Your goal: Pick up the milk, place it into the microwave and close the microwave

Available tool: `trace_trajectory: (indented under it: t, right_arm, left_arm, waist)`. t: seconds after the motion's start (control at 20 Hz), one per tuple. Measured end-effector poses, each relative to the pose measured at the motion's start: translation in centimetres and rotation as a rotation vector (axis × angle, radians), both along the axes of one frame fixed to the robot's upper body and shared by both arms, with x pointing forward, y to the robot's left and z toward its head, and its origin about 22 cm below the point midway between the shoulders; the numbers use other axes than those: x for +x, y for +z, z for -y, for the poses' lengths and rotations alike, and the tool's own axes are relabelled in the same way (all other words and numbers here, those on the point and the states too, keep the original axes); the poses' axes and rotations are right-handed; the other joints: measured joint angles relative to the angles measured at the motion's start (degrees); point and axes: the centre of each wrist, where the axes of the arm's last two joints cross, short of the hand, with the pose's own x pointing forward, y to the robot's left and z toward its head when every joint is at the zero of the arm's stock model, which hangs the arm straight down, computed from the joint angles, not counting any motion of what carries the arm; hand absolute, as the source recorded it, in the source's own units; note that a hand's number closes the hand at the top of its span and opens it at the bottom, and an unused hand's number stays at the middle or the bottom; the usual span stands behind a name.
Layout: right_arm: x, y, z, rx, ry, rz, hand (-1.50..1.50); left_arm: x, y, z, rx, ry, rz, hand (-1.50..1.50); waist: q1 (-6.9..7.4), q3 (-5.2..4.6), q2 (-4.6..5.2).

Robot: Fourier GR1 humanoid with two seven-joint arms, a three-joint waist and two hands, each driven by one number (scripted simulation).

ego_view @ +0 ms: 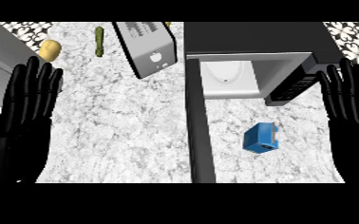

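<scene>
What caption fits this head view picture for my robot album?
Blue milk carton waits on the counter before the open microwave, left robot hand and right robot hand open at the edges.

A blue milk carton [261,138] lies on the marbled counter, just before the open microwave [256,52], right of its swung-out door [198,123].

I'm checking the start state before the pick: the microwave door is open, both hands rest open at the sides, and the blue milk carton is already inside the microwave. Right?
Not quite. The head view shows the milk carton on the counter in front of the microwave, not inside. The door is open, and the left hand and right hand rest open at the sides.
</scene>
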Motion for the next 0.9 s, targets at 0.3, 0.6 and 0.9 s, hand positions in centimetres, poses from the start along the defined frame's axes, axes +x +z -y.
trace_trajectory:
  t: [0.3,0.6,0.9]
  right_arm:
    - [-1.6,1.5,-4.2,-0.003,-0.019,0.035,-1.50]
    - [-3.2,2.1,-8.1,0.100,0.201,-0.032,-1.50]
    - [-4.6,1.8,-9.7,0.114,0.225,-0.038,-1.50]
  left_arm:
    - [-1.6,0.5,0.8,0.033,0.026,-0.009,-1.50]
    - [-3.8,-0.3,1.0,-0.086,0.012,-0.111,-1.50]
    - [-6.3,-1.0,0.6,-0.114,0.019,-0.134,-1.50]
  waist:
    - [1.32,0.09,0.30]
    - [2.06,0.09,0.30]
    - [1.87,0.10,0.36]
